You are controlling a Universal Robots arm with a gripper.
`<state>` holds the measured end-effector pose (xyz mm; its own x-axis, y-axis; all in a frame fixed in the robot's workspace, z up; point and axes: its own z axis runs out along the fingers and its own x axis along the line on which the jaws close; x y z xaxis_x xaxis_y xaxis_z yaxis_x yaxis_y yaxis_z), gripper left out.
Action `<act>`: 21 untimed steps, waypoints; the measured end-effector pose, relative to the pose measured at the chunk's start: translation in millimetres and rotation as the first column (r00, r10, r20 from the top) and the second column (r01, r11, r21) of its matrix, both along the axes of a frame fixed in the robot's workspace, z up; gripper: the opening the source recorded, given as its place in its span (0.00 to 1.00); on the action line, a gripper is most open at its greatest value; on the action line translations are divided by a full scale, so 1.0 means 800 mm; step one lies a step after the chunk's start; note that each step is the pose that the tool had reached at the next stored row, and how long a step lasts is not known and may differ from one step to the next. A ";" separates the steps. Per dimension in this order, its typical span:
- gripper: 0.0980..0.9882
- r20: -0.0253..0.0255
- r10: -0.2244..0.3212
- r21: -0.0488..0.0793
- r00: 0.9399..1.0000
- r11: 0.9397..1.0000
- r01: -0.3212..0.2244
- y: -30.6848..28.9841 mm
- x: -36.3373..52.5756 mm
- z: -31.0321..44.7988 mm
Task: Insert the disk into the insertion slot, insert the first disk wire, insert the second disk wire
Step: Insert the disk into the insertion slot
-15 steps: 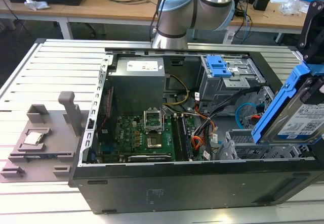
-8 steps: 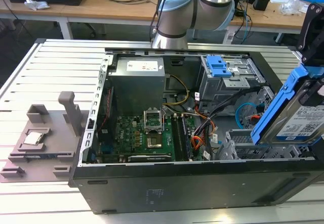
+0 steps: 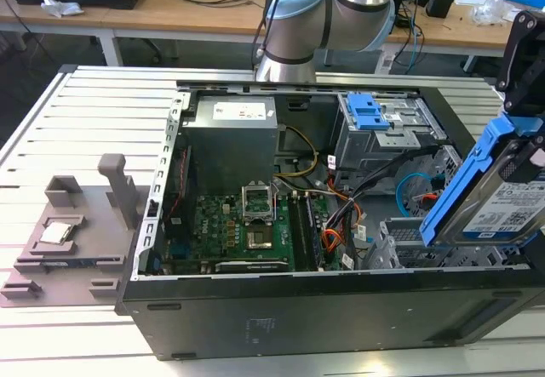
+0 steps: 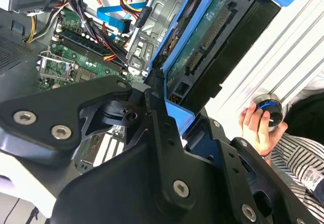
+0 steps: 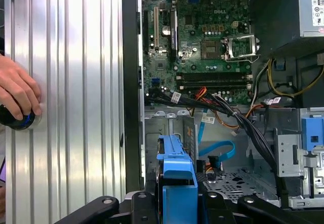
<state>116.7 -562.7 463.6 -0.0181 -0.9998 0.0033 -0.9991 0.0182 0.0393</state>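
Note:
The disk (image 3: 502, 202), a silver drive with a white-and-blue label in a bright blue carrier, hangs tilted above the open computer case at the exterior view's right. My gripper (image 3: 526, 134) is shut on it from above. In the second wrist view the disk (image 4: 202, 37) shows its green circuit side, with my black fingers (image 4: 157, 118) clamped on the blue frame. The insertion slot (image 3: 398, 242), a perforated grey cage, sits just below and to the left of the disk's low end. In the first wrist view the carrier's blue end (image 5: 177, 171) hovers over the slot (image 5: 167, 128).
A taller grey cage with a blue latch (image 3: 375, 111) stands behind the slot. A blue flat cable (image 5: 215, 150) and a bundle of black, red and orange wires (image 5: 217, 105) cross near the slot. A person's hand (image 5: 15, 92) rests on a knob on the slatted table (image 3: 77, 122).

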 end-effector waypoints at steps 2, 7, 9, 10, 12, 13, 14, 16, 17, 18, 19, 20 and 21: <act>0.30 0.000 0.000 0.000 1.000 1.000 0.000 0.0000 0.000 -0.0013; 0.30 0.000 0.000 0.000 1.000 1.000 0.000 0.0013 -0.004 -0.0042; 0.30 0.000 0.000 0.000 1.000 1.000 0.000 0.0026 -0.008 -0.0044; 0.30 0.000 0.000 0.000 1.000 1.000 0.000 0.0040 -0.010 -0.0048; 0.30 0.000 0.000 0.000 1.000 1.000 0.000 0.0067 -0.013 -0.0053; 0.30 0.000 0.000 0.000 1.000 1.000 0.000 0.0083 -0.014 -0.0058; 0.30 0.000 0.000 0.000 1.000 1.000 0.000 0.0103 -0.014 -0.0064; 0.30 0.000 0.000 0.000 1.000 1.000 0.000 0.0138 -0.015 -0.0080; 0.30 0.000 0.000 0.000 1.000 1.000 0.000 0.0158 -0.016 -0.0096; 0.30 0.000 0.000 0.000 1.000 1.000 0.000 0.0166 -0.017 -0.0105; 0.30 0.000 0.000 0.000 1.000 1.000 0.000 0.0173 -0.018 -0.0116; 0.30 0.000 0.000 0.000 1.000 1.000 0.000 0.0184 -0.020 -0.0126; 0.30 0.000 0.000 0.000 1.000 1.000 0.000 0.0207 -0.023 -0.0137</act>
